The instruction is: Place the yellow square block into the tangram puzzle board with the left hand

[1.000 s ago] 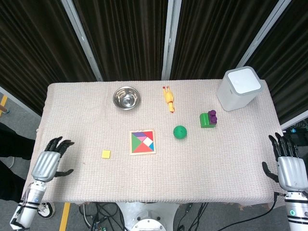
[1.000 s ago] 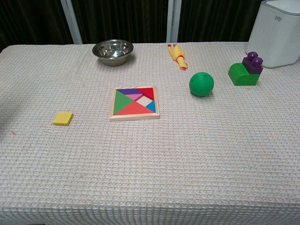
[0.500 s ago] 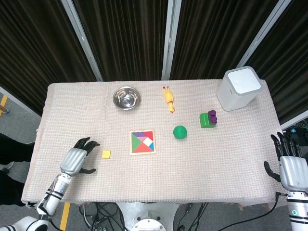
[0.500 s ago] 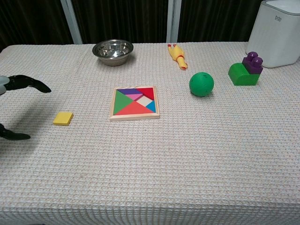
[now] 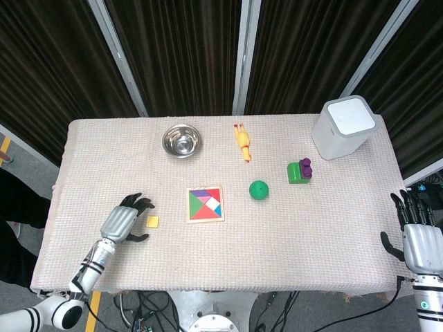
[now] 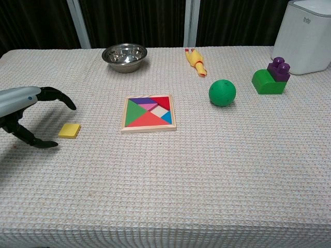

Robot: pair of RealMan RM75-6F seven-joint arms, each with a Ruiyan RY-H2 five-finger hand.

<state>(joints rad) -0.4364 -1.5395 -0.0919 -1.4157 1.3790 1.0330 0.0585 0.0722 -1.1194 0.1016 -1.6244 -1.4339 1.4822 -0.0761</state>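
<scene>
The yellow square block [image 5: 153,221] [image 6: 69,130] lies flat on the cloth, left of the tangram puzzle board [image 5: 205,204] [image 6: 149,113]. The board holds coloured pieces with a pale empty square gap near its middle right. My left hand [image 5: 124,221] [image 6: 23,111] hovers just left of the block, open, its dark fingers arched above and beside it without touching. Beyond the table's right front corner my right hand [image 5: 417,238] hangs open and holds nothing; the chest view does not show it.
A steel bowl [image 5: 181,140] sits at the back left, a yellow rubber chicken [image 5: 242,142] at back centre. A green ball [image 5: 259,189], a green-and-purple block [image 5: 299,170] and a white bin [image 5: 344,126] stand to the right.
My left hand has come in from above the table's left part toward the yellow block, now right beside it. The right hand has hardly moved.
</scene>
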